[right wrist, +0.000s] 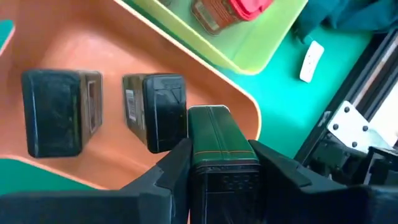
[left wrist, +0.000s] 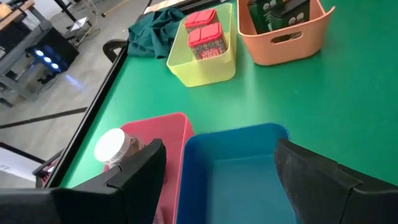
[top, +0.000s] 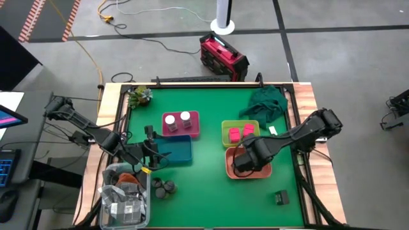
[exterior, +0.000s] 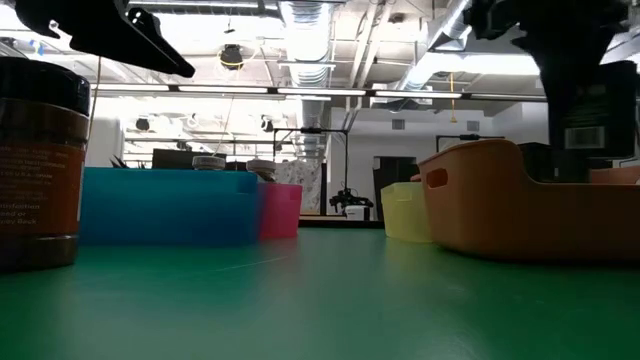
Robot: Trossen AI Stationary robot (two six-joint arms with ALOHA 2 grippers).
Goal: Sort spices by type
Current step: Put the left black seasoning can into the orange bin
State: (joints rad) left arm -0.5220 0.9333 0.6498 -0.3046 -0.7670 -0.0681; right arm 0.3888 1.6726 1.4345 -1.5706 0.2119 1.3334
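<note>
My right gripper (top: 245, 160) hangs over the salmon tray (top: 263, 171), shut on a dark grey rectangular box (right wrist: 214, 134). Two more dark grey boxes (right wrist: 53, 112) (right wrist: 155, 109) lie in that tray. Another dark grey box (top: 282, 198) lies on the mat near the front right. Two white-capped jars (top: 177, 118) stand in the pink tray (top: 181, 132), and two pink boxes (top: 241, 133) sit in the yellow-green tray (top: 229, 126). Dark round tins (top: 163, 187) stand at the front left. My left gripper (left wrist: 217, 165) is open over the blue tray (left wrist: 236, 180), holding nothing. My right gripper pinches the dark grey box by its two opposite long sides (right wrist: 198, 155), one finger (right wrist: 168, 174) on each. The fingers come from above, slanting down. The box is lifted clear, above the salmon tray's corner (right wrist: 245, 106); its lower part is hidden between the fingers.
A clear plastic bin (top: 124, 201) of clutter stands at the front left corner. A green cloth (top: 265, 105) lies at the back right, a small plant (top: 139, 96) at the back left. A white tag (right wrist: 309, 60) lies beside the yellow-green tray. Bare green mat shows at the front middle.
</note>
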